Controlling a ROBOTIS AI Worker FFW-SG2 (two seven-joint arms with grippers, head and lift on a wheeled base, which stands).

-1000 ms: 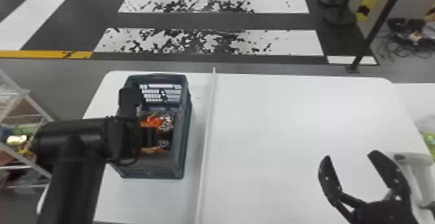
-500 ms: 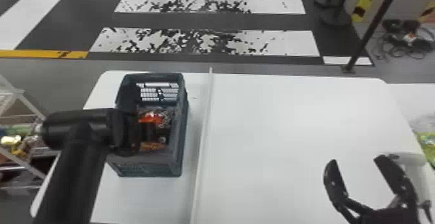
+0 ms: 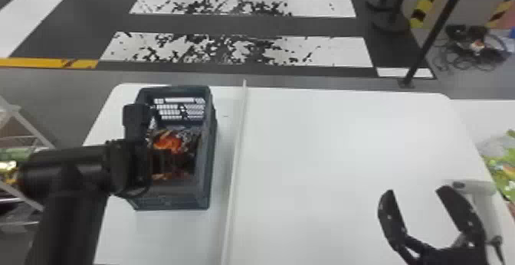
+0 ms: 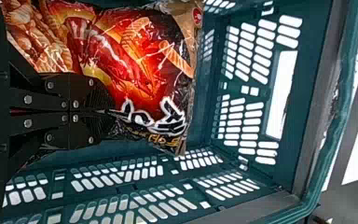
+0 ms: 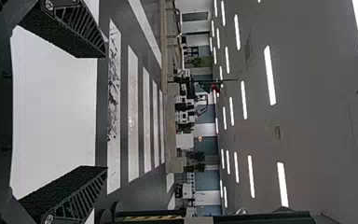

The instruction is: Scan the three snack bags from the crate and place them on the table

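Inside the crate (image 4: 303,93), the left gripper (image 4: 108,112) pinches a glossy bag (image 4: 144,60) near one edge (likely light, soft, slippery and crushable, so best held where it gathers), while the right gripper (image 5: 106,112) gapes, empty.

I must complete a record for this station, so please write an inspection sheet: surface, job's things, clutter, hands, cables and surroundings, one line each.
Surface: white table, divided by a pale raised strip.
Job's things: snack bag inside the crate; bag count cannot be told; apparent scanner beside the right hand.
Clutter: green packaging by the table's right edge.
Hands: left hand closed on the snack bag; right hand open, holding nothing.
Cables: tangle on the floor, far right.
Surroundings: striped floor; shelf at left.
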